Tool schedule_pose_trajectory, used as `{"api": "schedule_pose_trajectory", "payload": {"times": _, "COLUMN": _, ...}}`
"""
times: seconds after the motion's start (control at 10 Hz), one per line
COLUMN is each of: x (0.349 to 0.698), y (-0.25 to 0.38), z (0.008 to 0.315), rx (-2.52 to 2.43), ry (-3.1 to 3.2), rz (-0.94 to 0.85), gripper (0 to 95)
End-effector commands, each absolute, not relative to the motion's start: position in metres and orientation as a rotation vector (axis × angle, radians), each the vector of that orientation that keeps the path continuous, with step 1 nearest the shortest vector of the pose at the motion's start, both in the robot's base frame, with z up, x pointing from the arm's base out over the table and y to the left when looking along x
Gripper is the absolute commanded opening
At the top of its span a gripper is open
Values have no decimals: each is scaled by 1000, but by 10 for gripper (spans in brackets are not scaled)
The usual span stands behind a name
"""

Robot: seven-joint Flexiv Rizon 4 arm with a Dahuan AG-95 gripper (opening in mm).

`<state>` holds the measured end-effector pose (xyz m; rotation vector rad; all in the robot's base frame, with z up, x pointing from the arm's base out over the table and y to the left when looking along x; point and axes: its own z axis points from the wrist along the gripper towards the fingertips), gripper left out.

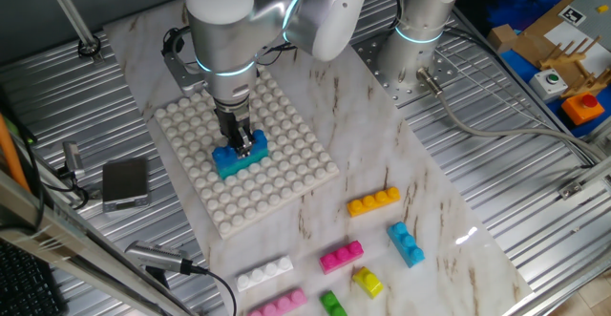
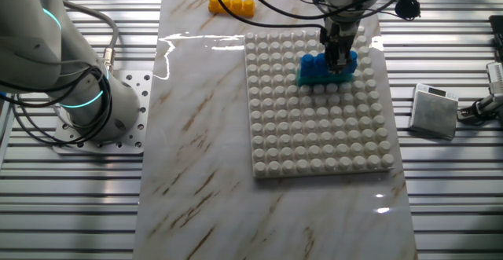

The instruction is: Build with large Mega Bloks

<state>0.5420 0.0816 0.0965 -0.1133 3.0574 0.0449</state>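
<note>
A blue brick point(image 1: 232, 160) point(image 2: 314, 70) sits on the white studded baseplate point(image 1: 286, 178) point(image 2: 314, 150), and its lower layer looks teal. My gripper point(image 1: 244, 145) point(image 2: 339, 59) points straight down onto the brick's middle, with the fingers closed against its sides. Loose Mega Bloks lie on the marble mat: orange point(image 1: 373, 201) point(image 2: 232, 5), blue point(image 1: 406, 243), magenta point(image 1: 341, 256), yellow point(image 1: 368, 281), green point(image 1: 332, 304), white point(image 1: 264, 274) and pink point(image 1: 277, 304).
A grey box point(image 1: 125, 182) point(image 2: 435, 111) with a cable lies on the metal table beside the baseplate. The arm's base point(image 2: 86, 111) stands off the mat's edge. Cardboard and coloured items point(image 1: 563, 58) sit at the far corner.
</note>
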Motion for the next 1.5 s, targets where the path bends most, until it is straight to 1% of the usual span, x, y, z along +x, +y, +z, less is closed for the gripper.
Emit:
{"api": "schedule_pose_trajectory", "payload": {"times": 0.1, "x": 543, "y": 80, "z": 94, "rx": -117, "ry": 3055, "rz": 40, "gripper": 0}}
{"api": "schedule_pose_trajectory", "payload": {"times": 1.0, "x": 545, "y": 79, "z": 84, "rx": -114, "ry": 3055, "rz": 78, "gripper": 0}}
{"api": "schedule_pose_trajectory", "payload": {"times": 1.5, "x": 545, "y": 81, "z": 77, "rx": -126, "ry": 3055, "rz": 65, "gripper": 0}}
